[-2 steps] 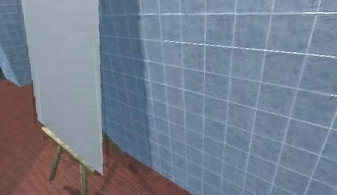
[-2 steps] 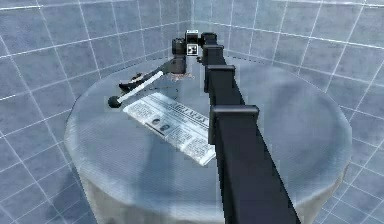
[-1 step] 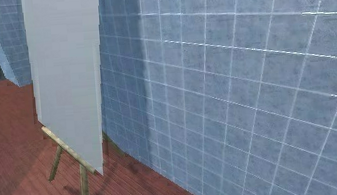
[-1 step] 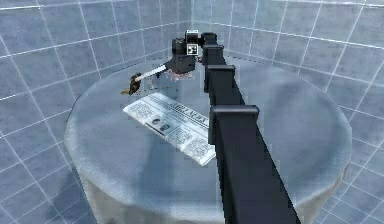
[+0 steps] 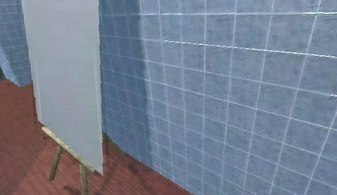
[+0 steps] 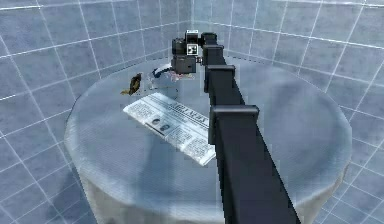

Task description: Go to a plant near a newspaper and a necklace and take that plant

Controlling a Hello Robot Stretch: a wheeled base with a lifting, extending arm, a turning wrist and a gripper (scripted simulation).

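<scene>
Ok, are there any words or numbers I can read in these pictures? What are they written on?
On the newspaper lying on the round table: rows of print and small pictures, too small to read.
On the white board on the wooden easel: blank, no words.
On the blue tiled wall: no signs or numbers.
So there is no text that can be read.

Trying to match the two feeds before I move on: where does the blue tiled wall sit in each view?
Forward view: blue tiled wall takes the right half, running back behind the white canvas on its easel.
Arm side view: the wall spans the top and both sides, behind the round table.
Shared landmark: its white grout grid.
</scene>
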